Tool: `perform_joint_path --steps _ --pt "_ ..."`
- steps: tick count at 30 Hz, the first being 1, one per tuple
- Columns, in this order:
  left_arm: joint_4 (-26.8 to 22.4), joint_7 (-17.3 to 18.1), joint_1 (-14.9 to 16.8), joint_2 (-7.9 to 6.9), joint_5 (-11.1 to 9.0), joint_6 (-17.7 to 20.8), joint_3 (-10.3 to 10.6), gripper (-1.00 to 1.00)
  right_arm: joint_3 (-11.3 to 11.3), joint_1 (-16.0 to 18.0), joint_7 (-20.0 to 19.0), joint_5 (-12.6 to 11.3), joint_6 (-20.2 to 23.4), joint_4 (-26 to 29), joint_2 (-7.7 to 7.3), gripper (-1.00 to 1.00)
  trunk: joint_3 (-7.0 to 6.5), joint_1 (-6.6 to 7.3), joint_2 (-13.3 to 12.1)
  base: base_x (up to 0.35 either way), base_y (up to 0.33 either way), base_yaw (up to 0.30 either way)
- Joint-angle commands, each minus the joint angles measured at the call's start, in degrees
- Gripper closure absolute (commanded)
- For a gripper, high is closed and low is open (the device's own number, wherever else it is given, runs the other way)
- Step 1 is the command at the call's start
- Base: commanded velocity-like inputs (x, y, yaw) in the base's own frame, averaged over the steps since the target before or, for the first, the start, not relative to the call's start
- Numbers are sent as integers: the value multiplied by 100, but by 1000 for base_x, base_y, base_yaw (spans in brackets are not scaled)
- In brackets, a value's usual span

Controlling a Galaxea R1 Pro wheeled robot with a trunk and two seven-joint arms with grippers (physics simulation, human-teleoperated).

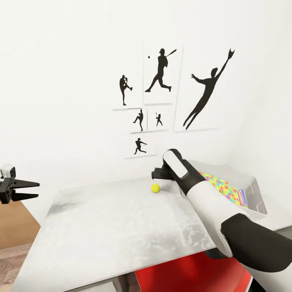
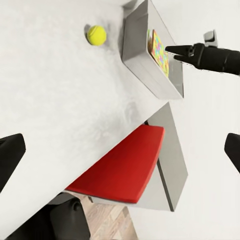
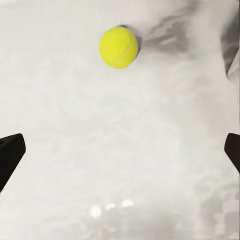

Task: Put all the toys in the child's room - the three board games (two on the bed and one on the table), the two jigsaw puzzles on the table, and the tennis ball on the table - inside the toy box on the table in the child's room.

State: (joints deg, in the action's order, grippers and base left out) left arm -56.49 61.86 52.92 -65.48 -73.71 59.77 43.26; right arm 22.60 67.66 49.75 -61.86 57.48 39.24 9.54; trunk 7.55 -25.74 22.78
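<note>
Open-jawed right gripper (image 2: 172, 50) hovers beside the tennis ball (image 1: 155, 188), near the toy box (image 1: 255, 190); a nudge could roll it away. Left gripper (image 1: 30, 190) also open.

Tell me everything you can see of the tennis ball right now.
The tennis ball is small, yellow-green and fuzzy-looking, with a pale curved seam. It rests on the pale grey table, beside the toy box but apart from it. Nothing grips it: the right gripper is open, close above it, without touching.
</note>
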Motion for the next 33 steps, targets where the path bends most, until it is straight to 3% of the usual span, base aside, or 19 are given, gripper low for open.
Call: perform_joint_path --steps 1,6,9,33 --pt "6 28 25 -10 -23 23 51 -100 17 9 -217 187 -18 -6 -11 -100 14 -4 14 0 0 0" --pt "6 35 25 -33 -26 23 65 -100 19 10 -1134 836 -74 -8 -26 -100 14 -4 14 0 0 0" --pt "12 36 25 -37 -28 23 75 -100 23 7 -1447 982 -89 5 -44 -100 14 -4 14 0 0 0" --pt "48 36 25 -35 -29 23 153 -100 35 -8 -1612 1055 -88 22 -50 -100 14 -4 14 0 0 0"
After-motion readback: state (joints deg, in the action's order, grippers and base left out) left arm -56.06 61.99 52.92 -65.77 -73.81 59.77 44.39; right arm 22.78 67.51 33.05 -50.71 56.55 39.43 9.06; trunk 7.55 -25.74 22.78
